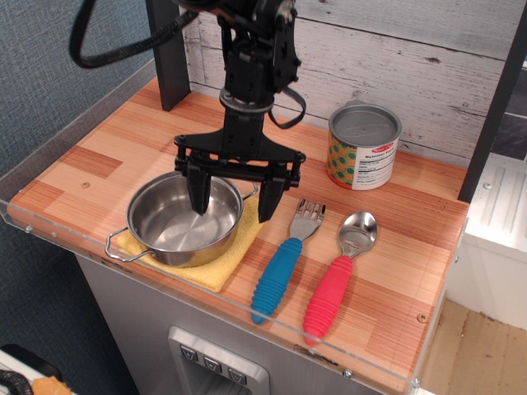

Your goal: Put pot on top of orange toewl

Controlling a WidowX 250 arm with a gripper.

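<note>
Can (363, 148) label has a white panel with small black print, like a nutrition table, too small to read. Red oval mark on the can label, lettering illegible. No other text.

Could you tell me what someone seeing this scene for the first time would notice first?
Probably the black gripper hanging open over the shiny pot, which sits on the orange towel near the table's front edge. Next, the blue-handled fork and red-handled spoon to the right, with a printed can behind them.
</note>
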